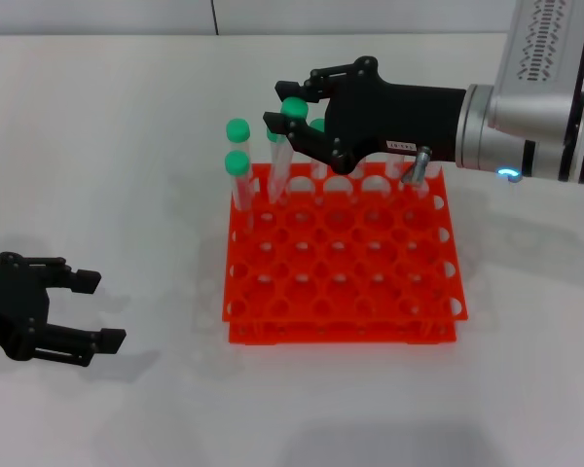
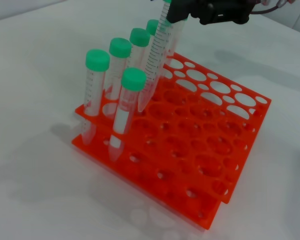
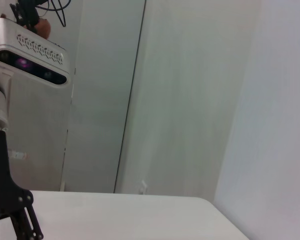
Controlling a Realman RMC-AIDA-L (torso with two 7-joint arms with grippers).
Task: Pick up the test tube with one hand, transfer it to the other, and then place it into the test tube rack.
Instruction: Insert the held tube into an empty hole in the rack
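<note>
So the right gripper [image 1: 284, 119] — the one with the little white label — has the test tube [image 2: 157, 55] pinched just under its green cap, fingers closed on it, holding it over the back left part of the test tube rack [image 1: 341, 321]. From the left wrist view the tube leans quite a bit, with its pointed tip already down at or just inside a hole in the top tier, right next to the row of other green-capped tubes [image 2: 97, 85] standing there.

The left gripper [image 1: 73, 311] sits off near the table's left edge, well away from the rack, fingers spread apart and empty. Looks like its part is done.

For this step I'd say: straighten the tube before pushing down, otherwise the tip could catch on the lower tier's hole or wedge against the rim. Lower it slowly — the neighbouring tubes are close, so the fingers may bump their caps. Only let go once it's seated through both tiers.
</note>
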